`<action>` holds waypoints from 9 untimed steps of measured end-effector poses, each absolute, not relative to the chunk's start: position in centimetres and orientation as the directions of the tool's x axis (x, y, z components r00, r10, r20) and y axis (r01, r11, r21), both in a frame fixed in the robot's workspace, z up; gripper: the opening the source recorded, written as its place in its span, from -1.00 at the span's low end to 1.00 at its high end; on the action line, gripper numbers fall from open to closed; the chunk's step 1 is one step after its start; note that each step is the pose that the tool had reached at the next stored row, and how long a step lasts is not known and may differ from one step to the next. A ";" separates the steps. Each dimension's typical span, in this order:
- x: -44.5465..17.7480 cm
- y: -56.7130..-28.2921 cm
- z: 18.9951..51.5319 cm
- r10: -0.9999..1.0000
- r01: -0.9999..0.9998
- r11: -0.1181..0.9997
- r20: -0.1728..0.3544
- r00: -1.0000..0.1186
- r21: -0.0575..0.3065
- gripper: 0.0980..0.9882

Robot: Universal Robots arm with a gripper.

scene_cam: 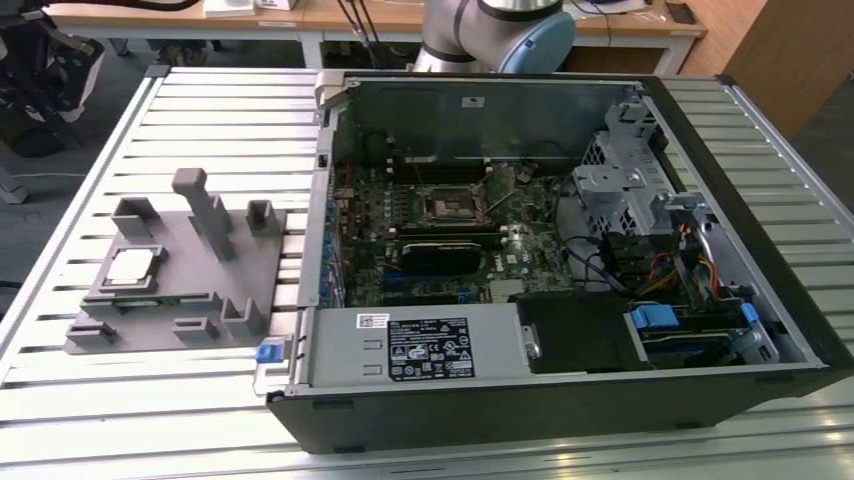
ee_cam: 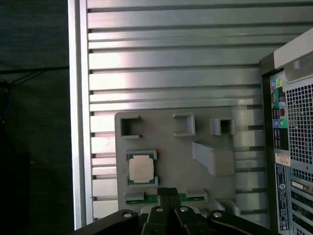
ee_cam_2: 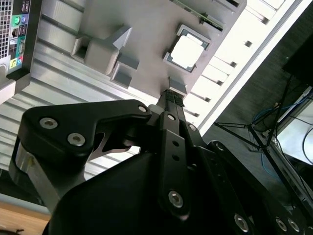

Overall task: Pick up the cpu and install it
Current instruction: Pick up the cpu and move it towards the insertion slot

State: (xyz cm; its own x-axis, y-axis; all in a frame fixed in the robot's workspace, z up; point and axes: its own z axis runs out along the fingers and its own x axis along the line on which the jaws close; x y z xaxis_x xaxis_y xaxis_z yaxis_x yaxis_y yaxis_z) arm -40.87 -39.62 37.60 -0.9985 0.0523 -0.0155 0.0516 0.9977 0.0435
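The cpu [scene_cam: 130,266] lies flat in a square recess of the grey plastic fixture [scene_cam: 200,290], on the slatted table at the exterior view's left. It shows a silvery top with a dark border in both wrist views [ee_cam: 142,168] [ee_cam_2: 188,51]. My gripper [ee_cam: 167,192] hangs well above the fixture [ee_cam: 171,156], off to one side of the cpu and apart from it. Its black fingers [ee_cam_2: 168,105] are pressed together with nothing between them. The dark square socket [scene_cam: 451,205] sits on the motherboard inside the open computer case [scene_cam: 561,400].
The case fills the middle and right of the exterior view, with a drive cage [scene_cam: 627,170] and cables inside. The fixture has several upright posts [scene_cam: 207,210]. A green board strip [ee_cam: 151,198] lies in a slot beside the cpu. The case's rear ports [ee_cam: 281,127] stand near the fixture.
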 end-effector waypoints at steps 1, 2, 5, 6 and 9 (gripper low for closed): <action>-40.9 -39.6 37.5 0.039 0.038 0.998 -0.015 -0.999 0.043 -0.95; -40.9 -39.6 37.4 0.027 0.027 0.999 -0.015 -1.000 0.044 -0.95; -41.3 -39.6 37.1 0.016 0.016 0.999 -0.013 -1.000 0.043 -0.95; -41.6 -39.6 36.9 0.015 0.014 0.999 -0.013 -1.000 0.043 -0.95; -42.4 -39.7 36.4 0.012 0.011 0.999 -0.011 -1.000 0.043 -0.95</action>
State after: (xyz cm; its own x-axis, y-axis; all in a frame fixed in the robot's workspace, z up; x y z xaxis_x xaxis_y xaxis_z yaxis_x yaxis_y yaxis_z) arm -42.44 -39.65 36.42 -0.9999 0.0115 -0.0111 0.0111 0.9990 0.0435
